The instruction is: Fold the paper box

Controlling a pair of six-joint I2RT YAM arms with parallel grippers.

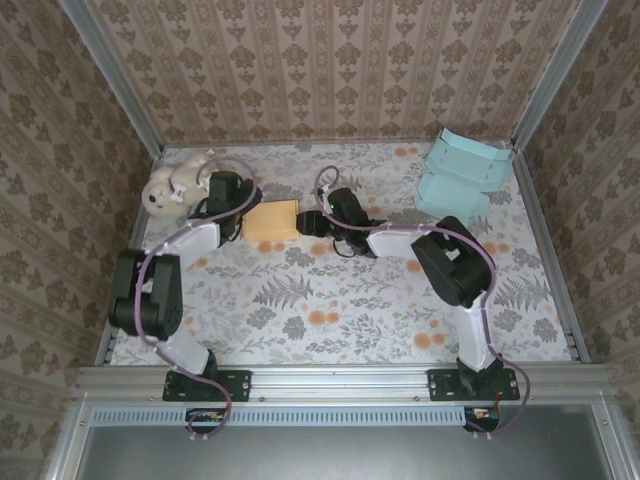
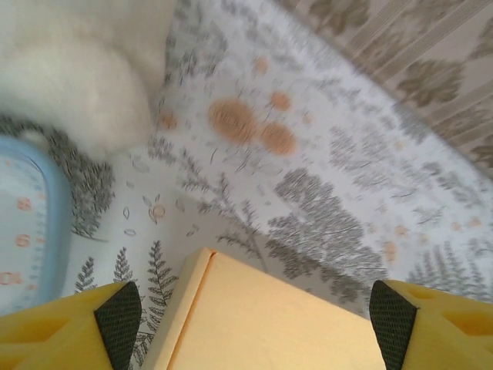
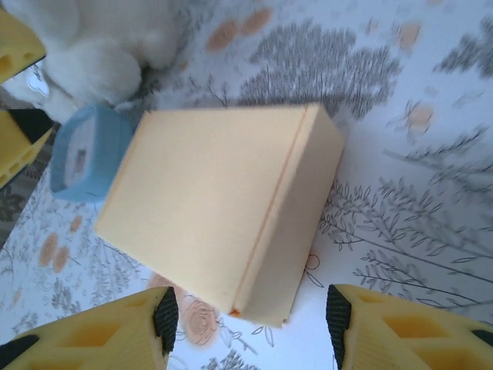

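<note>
The yellow paper box (image 1: 271, 220) lies closed and flat on the floral table, back centre-left. My left gripper (image 1: 241, 216) is at its left end and my right gripper (image 1: 306, 221) at its right end. In the left wrist view the box (image 2: 269, 316) sits between the wide-apart fingers (image 2: 119, 320), and the left gripper (image 2: 256, 327) is open, with a gap to each pad. In the right wrist view the box (image 3: 208, 200) lies just ahead of the right gripper (image 3: 252, 324). That gripper is open, its fingertips (image 3: 164, 320) either side of the box's near corner without touching it.
A white plush toy (image 1: 175, 190) sits left of the box, beside a small blue object with numbers (image 3: 85, 154). Teal paper boxes (image 1: 462, 172) are piled at the back right corner. Patterned walls close in the table on three sides.
</note>
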